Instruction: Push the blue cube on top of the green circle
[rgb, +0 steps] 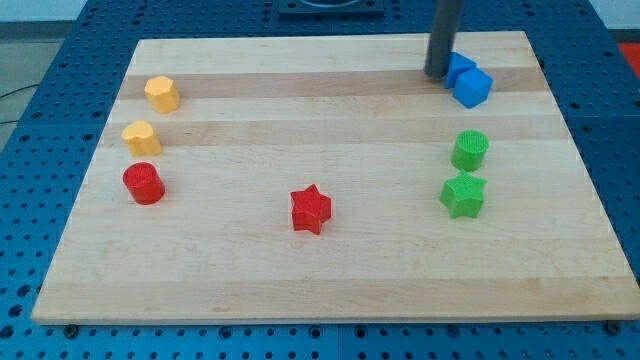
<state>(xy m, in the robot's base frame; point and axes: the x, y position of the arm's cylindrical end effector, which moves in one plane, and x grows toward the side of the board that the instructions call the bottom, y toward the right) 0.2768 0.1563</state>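
A blue cube (473, 87) sits near the view's top right on the wooden board (330, 260). A second blue block (459, 68) lies just above and left of it, partly behind the rod. My tip (437, 75) rests on the board touching the left side of that second blue block, just up-left of the cube. The green circle (469, 150) lies below the cube, a short gap apart.
A green star (463, 195) sits just below the green circle. A red star (310, 210) is at the lower middle. A red circle (144, 183) and two yellow blocks (161, 93) (141, 137) are at the view's left.
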